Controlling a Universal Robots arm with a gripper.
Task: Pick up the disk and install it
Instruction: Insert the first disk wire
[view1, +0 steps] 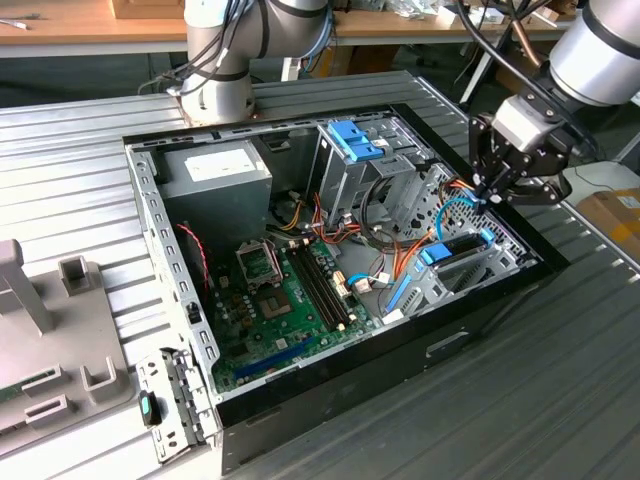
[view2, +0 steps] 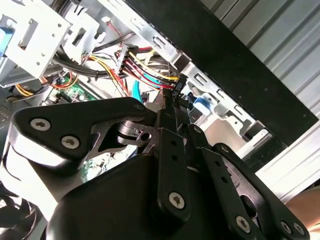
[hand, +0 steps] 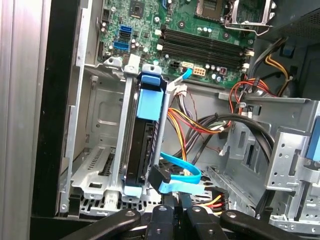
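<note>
One gripper (view1: 487, 193) hung over the open computer case (view1: 330, 400) at the exterior view's right, its fingers (hand: 172, 202) drawn close together around the black connector (hand: 159, 176) of a blue data cable (hand: 180, 172). The disk (hand: 142, 145) sat on edge in its blue carrier (hand: 151, 97), slotted into the metal drive cage (hand: 100, 165) just beside that connector. The motherboard (view1: 290, 290) lay on the case floor; the grey power supply (view1: 215, 180) sat at the far corner.
</note>
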